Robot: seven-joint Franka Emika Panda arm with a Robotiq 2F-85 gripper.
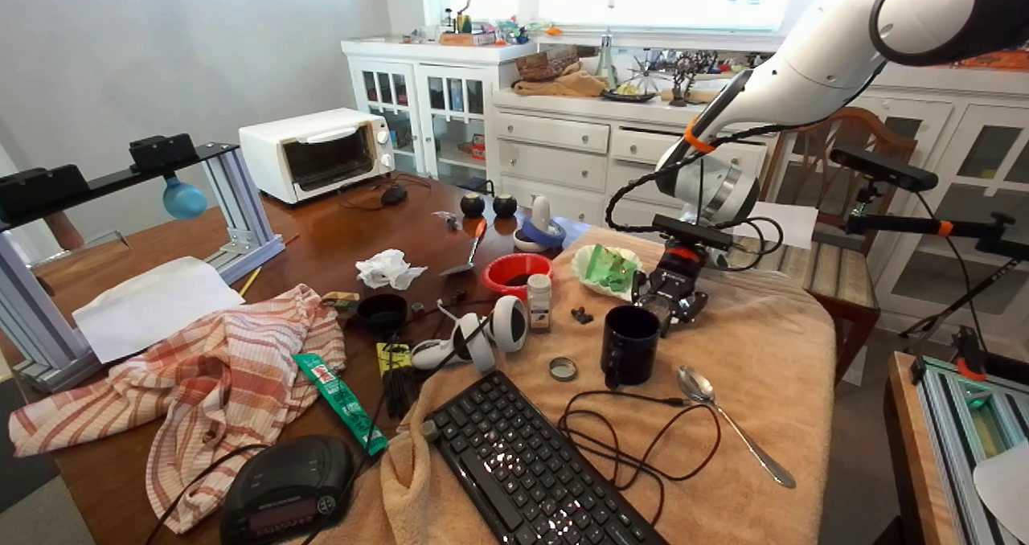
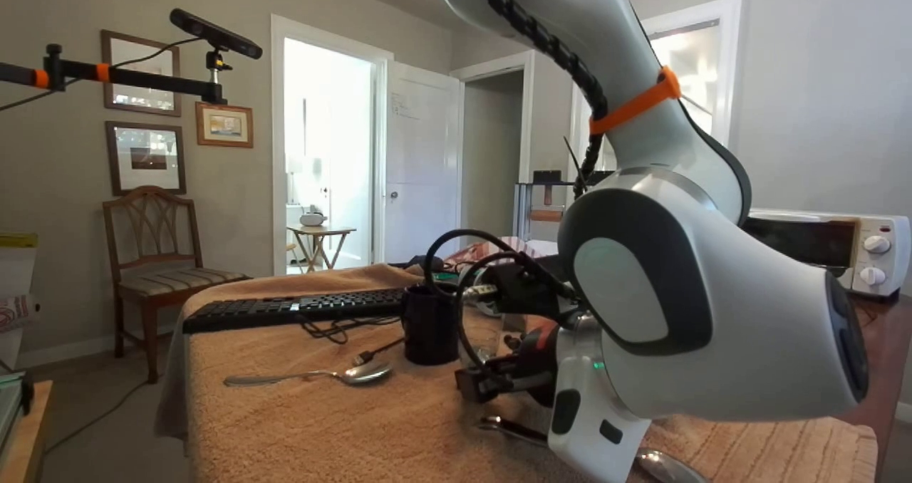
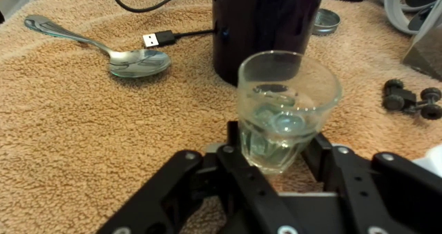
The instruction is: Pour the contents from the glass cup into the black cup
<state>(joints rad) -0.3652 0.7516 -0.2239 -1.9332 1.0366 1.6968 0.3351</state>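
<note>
In the wrist view the glass cup (image 3: 286, 92) stands upright, clear, with a see-through, liquid-looking content in its lower part. My gripper (image 3: 276, 137) is closing on it, one finger at each side of the lower glass. Just beyond stands the black cup (image 3: 264, 27), upright, its top cut off by the frame edge. Both exterior views show the black cup (image 1: 629, 348) (image 2: 431, 330) on the tan towel close in front of the gripper (image 1: 663, 304). Cables and fingers partly cover the glass in an exterior view (image 2: 486, 342). The inside of the black cup is hidden.
A spoon (image 1: 739, 428) and a thin cable (image 1: 619, 440) lie near the black cup, with a keyboard (image 1: 534, 465) farther off. Around them are a metal lid (image 1: 563, 369), a small wheeled toy (image 3: 411, 99), a spice jar (image 1: 539, 304), a red bowl (image 1: 518, 272) and a white bowl with a green packet (image 1: 608, 268).
</note>
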